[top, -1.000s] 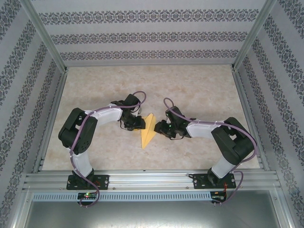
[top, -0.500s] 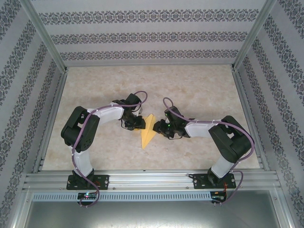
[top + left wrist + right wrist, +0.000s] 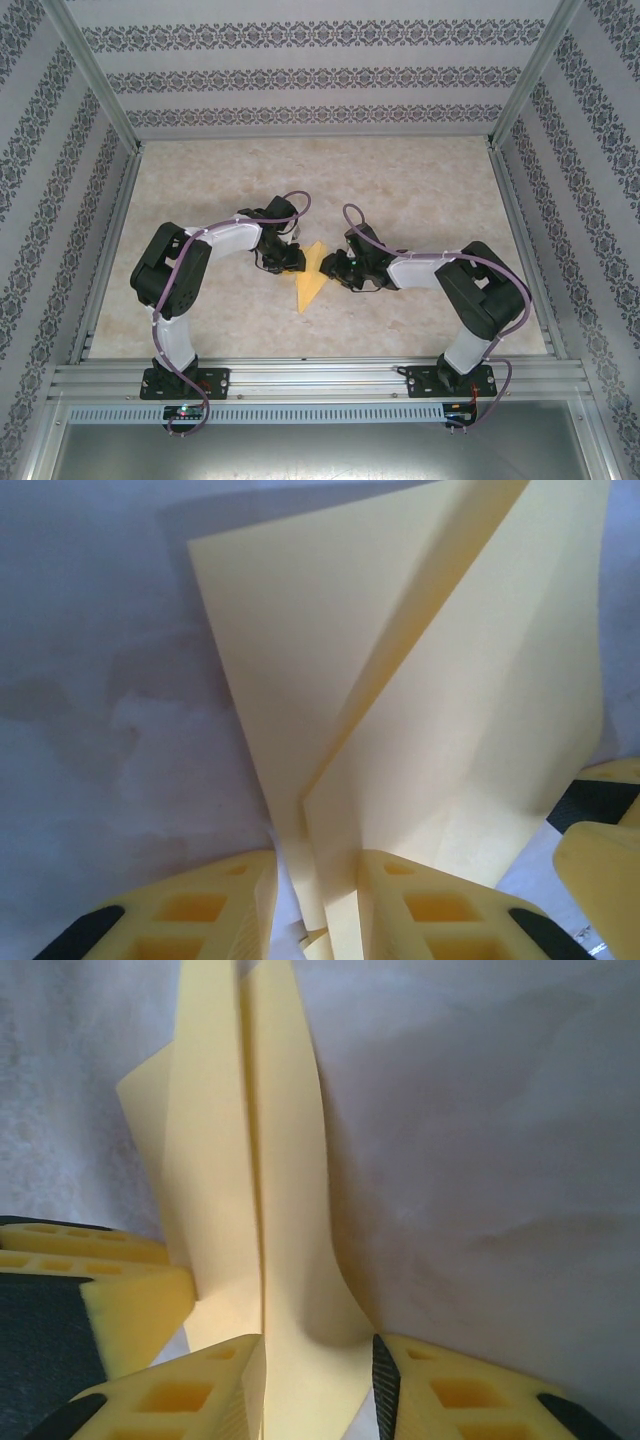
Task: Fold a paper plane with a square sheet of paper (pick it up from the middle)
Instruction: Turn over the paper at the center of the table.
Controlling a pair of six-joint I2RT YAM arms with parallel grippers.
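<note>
The square sheet of paper (image 3: 311, 278) is a yellow folded wedge on the table, its point toward the near edge. My left gripper (image 3: 298, 258) reaches it from the left and my right gripper (image 3: 331, 267) from the right, almost facing each other at its wide end. In the left wrist view the paper's (image 3: 450, 680) raised folds stand between the partly open jaws of the left gripper (image 3: 315, 905), with a gap at the left finger. In the right wrist view a curved flap of the paper (image 3: 225, 1160) spans the partly open right gripper (image 3: 318, 1385).
The beige marbled table (image 3: 420, 190) is walled by patterned panels and metal posts, with an aluminium rail (image 3: 320, 380) at the near edge. The other arm's yellow finger (image 3: 600, 830) shows at the right of the left wrist view, and the left arm's finger (image 3: 110, 1295) at the left of the right wrist view.
The right gripper has crept inward around the paper and both grippers' jaws have narrowed a little. The wedge has stayed in place.
</note>
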